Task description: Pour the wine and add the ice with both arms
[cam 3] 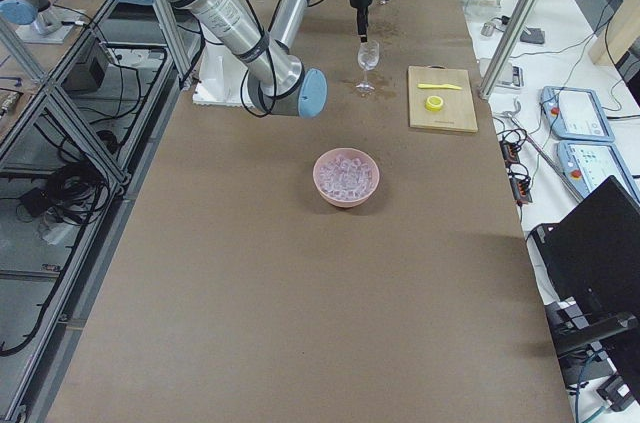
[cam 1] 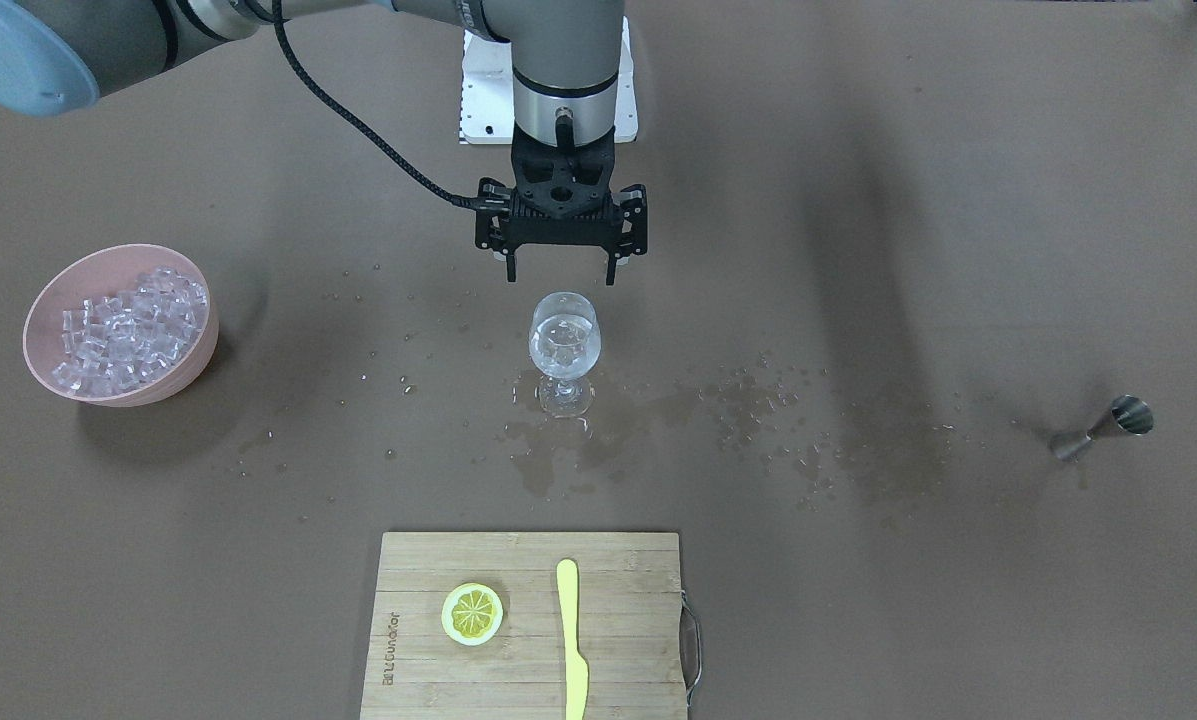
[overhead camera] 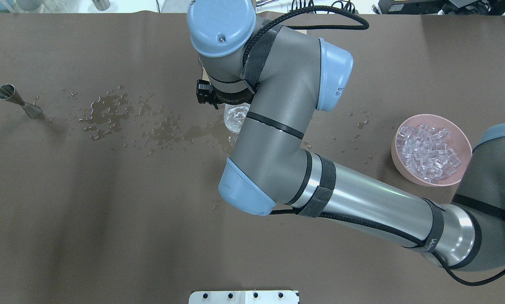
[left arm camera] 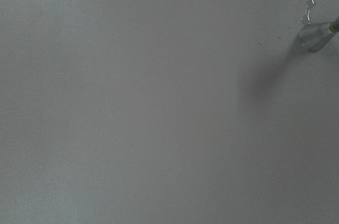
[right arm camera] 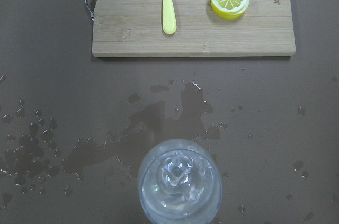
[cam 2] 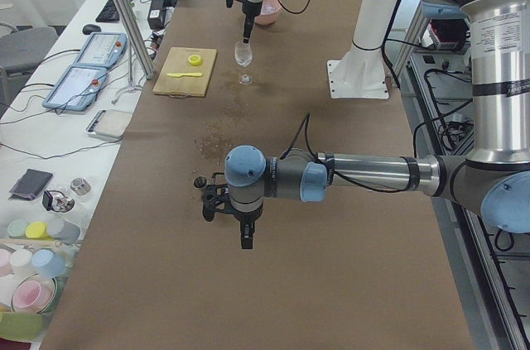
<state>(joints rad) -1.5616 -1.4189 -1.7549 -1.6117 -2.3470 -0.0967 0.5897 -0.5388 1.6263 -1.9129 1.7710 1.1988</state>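
Right gripper (cam 1: pixel 560 277): fingers spread, nothing between them. It points down and hangs just above the rim of the wine glass (cam 1: pixel 564 345), which sits bottom-centre in the right wrist view. The right arm (overhead camera: pixel 277 139) reaches across mid-table to get there.

Left gripper (cam 2: pixel 246 238): I only see it from the left-end camera, so I can't tell whether it's spread or closed. It hangs over bare table (cam 1: pixel 858 150) on the left arm (cam 2: pixel 364 172), well apart from the glass.

Ice (cam 1: pixel 128 330): the main pile is in the pink bowl (cam 1: pixel 48 300). A few cubes (right arm camera: pixel 179 173) are inside the glass. I can't tell if there's liquid in there.

Layout, front-facing view, clock centred on the glass:
- bowl at 9 o'clock, well apart
- jigger (cam 1: pixel 1103 428) between 3 and 4 o'clock, far out near the table edge; its tip shows at the left wrist view's top-right corner
- cutting board (cam 1: pixel 628 620) at 6 o'clock, carrying a lemon slice (cam 1: pixel 472 613) and, just beside it, a yellow knife (cam 1: pixel 571 640)
- right gripper at 12 o'clock

There's a puddle (cam 1: pixel 538 460) around the glass foot, with droplets trailing out toward 3 o'clock.
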